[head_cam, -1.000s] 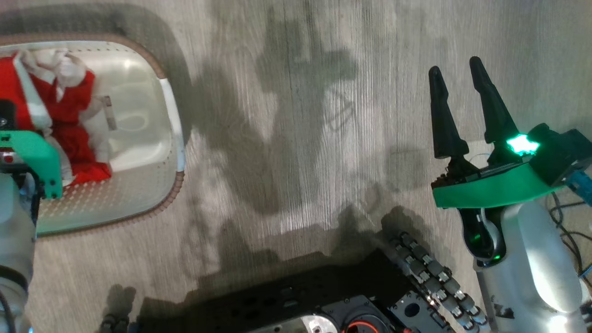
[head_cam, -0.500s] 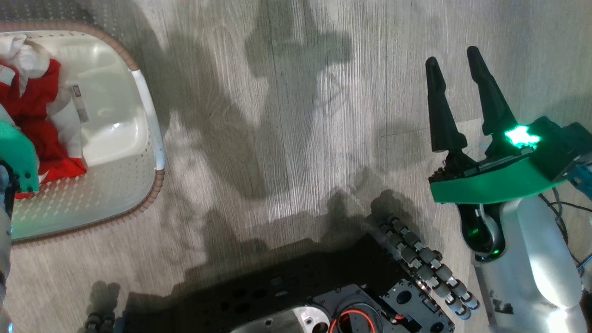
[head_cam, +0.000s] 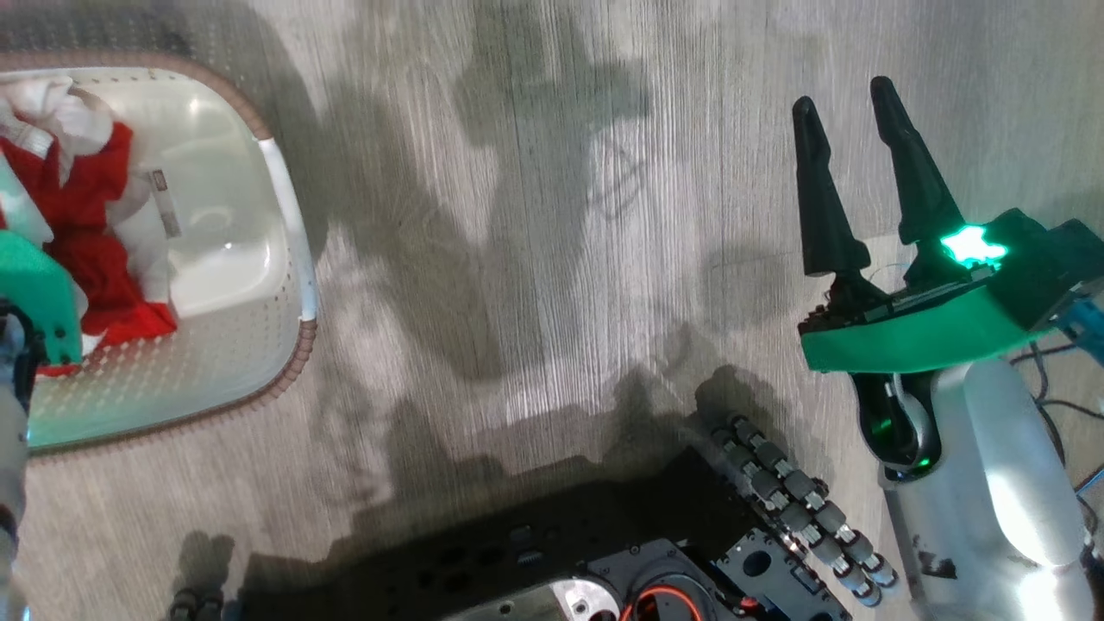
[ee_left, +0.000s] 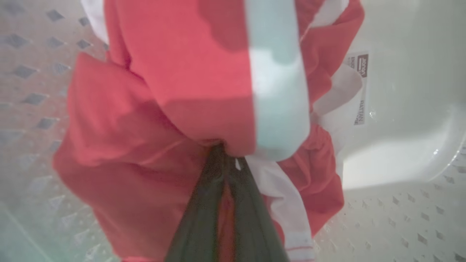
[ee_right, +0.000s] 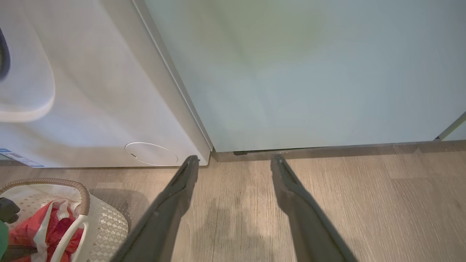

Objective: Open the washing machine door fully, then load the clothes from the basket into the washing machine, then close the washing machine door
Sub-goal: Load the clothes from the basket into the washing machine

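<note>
On the base of the basket (ee_left: 407, 153) lies a white label sticker (ee_left: 358, 87), one edge tucked under the clothes (ee_left: 204, 72). It bears a dark logo block and lines of print running sideways, too blurred to read with any certainty. Low on the front of the washing machine (ee_right: 109, 91) sits a blue label (ee_right: 16, 157), its print too small to make out.

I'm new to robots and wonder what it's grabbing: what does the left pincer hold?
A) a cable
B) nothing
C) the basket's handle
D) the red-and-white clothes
D: the left wrist view shows the left pincer shut on a fold of the clothes, inside the basket.
</note>
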### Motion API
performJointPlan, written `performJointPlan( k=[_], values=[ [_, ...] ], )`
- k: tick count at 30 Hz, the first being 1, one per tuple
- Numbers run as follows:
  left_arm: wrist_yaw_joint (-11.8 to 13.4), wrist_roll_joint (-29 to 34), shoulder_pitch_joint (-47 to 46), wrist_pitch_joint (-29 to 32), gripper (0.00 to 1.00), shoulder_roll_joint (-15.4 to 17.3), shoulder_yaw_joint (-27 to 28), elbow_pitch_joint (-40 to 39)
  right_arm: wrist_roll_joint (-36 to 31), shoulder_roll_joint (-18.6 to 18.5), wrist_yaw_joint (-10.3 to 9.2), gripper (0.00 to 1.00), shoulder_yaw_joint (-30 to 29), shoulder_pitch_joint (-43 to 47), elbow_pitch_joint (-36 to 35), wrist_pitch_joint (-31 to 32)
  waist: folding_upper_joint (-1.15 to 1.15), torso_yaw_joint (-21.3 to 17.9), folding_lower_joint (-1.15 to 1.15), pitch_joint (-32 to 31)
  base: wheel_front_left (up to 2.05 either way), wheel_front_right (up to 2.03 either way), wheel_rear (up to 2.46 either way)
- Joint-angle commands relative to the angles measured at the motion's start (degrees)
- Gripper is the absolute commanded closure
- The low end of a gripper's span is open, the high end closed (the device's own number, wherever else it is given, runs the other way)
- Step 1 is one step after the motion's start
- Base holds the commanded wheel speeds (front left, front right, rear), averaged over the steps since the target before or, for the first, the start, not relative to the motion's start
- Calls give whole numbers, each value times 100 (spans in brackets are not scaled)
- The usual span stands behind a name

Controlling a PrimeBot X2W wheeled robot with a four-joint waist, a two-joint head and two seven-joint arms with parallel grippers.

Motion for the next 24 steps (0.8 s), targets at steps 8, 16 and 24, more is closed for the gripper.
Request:
performJointPlan(
  k=[8, 16, 24],
  values=[
    [14, -156, 519, -301, 100, 134, 66, -4, -42, -14, 0, 0, 56, 134, 14, -52, 0, 66, 0, -549, 0, 0, 0],
    [-43, -256, 861, -648, 100, -6, 30, -4, -67, -14, 0, 0, 27, 195, 138, -52, 0, 180, 0, -1269, 0, 0, 0],
    [-114, -339, 1181, -1206, 100, -113, -11, -3, -82, -14, 0, 0, 17, 318, 292, -52, 0, 352, 0, -2048, 0, 0, 0]
  ],
)
